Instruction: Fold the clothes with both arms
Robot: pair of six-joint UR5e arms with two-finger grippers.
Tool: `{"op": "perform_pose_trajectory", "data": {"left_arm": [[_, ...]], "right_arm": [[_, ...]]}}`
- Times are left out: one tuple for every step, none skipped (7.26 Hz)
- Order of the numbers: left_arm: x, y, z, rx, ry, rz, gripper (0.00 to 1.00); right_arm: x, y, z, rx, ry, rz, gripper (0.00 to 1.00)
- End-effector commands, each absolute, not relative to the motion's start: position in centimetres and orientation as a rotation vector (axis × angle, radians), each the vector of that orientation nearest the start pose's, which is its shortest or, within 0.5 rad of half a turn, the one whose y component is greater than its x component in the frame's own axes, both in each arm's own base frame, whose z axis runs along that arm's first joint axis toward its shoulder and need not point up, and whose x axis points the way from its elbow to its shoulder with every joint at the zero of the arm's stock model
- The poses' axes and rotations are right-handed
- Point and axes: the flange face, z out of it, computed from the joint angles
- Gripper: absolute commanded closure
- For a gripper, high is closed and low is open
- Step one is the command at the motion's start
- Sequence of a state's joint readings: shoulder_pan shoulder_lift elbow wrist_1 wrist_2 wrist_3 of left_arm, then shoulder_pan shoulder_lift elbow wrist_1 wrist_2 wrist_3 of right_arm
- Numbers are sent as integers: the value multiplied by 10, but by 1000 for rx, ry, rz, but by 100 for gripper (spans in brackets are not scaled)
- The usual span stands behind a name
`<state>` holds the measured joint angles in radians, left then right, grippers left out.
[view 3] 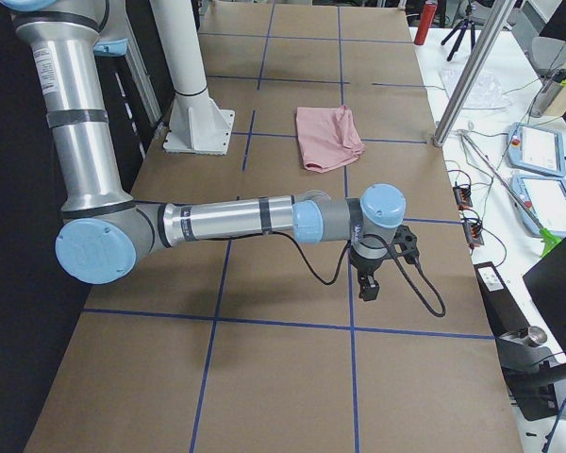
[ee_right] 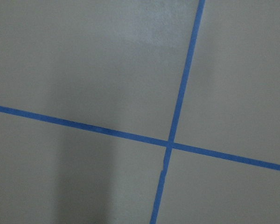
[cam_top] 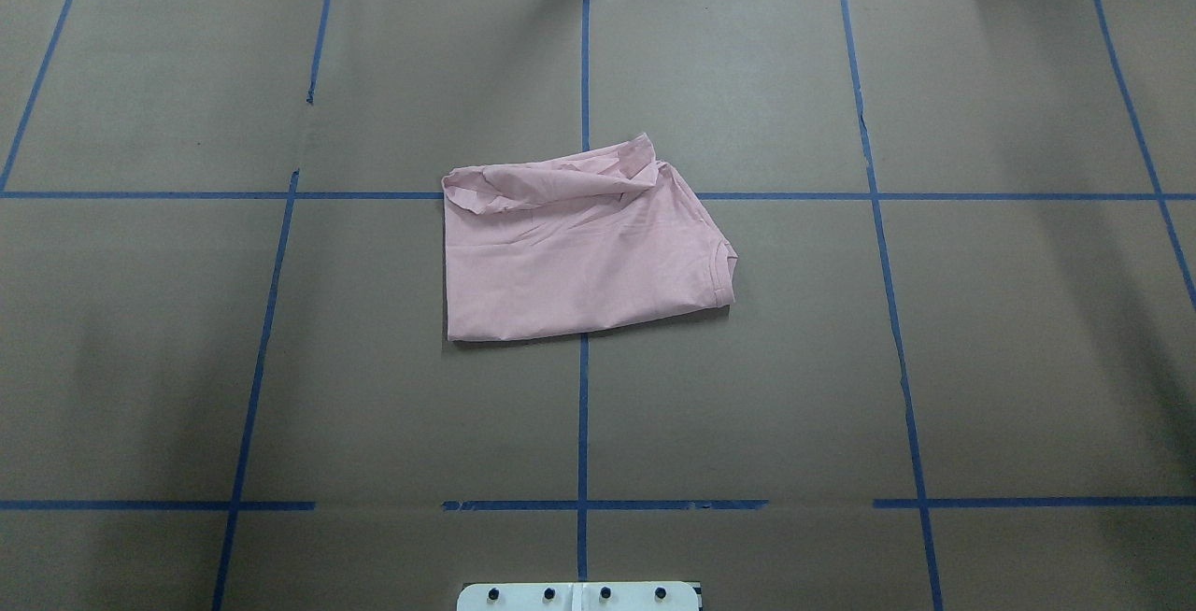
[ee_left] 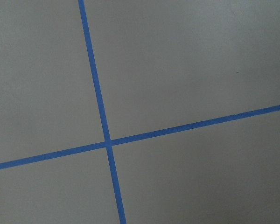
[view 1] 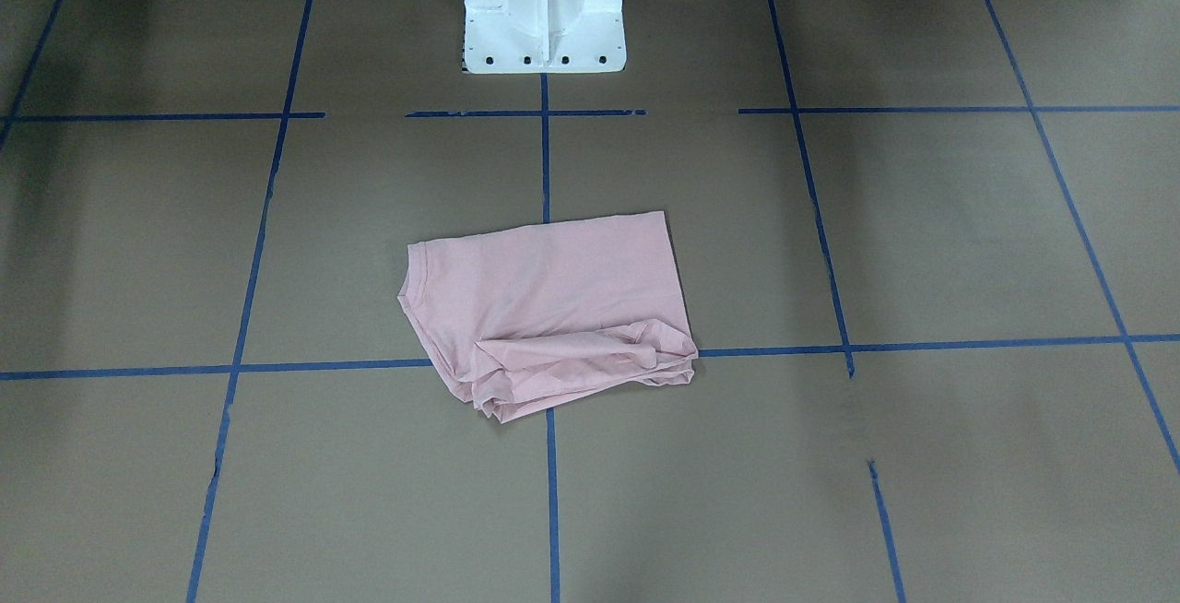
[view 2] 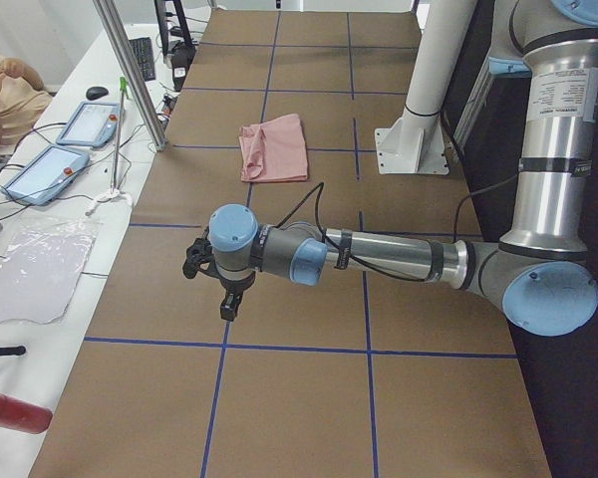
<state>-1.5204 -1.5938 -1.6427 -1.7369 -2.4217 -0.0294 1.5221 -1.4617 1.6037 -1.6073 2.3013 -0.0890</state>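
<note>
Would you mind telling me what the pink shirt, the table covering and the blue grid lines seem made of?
Pink shirt: soft matte knit, probably cotton; it lies in wrinkled folds.
Table covering: matte brown paper, likely; sheet seams show.
Blue grid lines: seemingly adhesive tape, with broken gaps.

Brown paper tabletop (cam_top: 420,405) with a blue tape grid (cam_top: 583,405). One tape cross (ee_left: 107,142) lies under the left gripper (view 2: 227,309), a second cross (ee_right: 169,143) under the right gripper (view 3: 368,288). White pedestal (view 1: 544,13) stands well apart from both. Off-table, outboard of the left gripper: two tablets (view 2: 40,171), clear plastic bag (view 2: 35,269), red cylinder (view 2: 10,410), metal post (view 2: 130,70), a person's arm (view 2: 0,90). The tablets also sit off-table near the right gripper.
</note>
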Motion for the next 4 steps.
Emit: {"op": "perform_pose_trajectory", "data": {"left_arm": [[-35, -501, 602, 180, 855, 113, 0], [-36, -493, 608, 166, 855, 103, 0], [-36, -487, 607, 130, 855, 88, 0], [-36, -486, 598, 126, 853, 86, 0]], "right_arm": [[44, -514, 624, 56, -702, -147, 0], [42, -503, 633, 28, -747, -134, 0], [39, -500, 634, 22, -784, -132, 0], [39, -501, 628, 34, -785, -136, 0]]}}
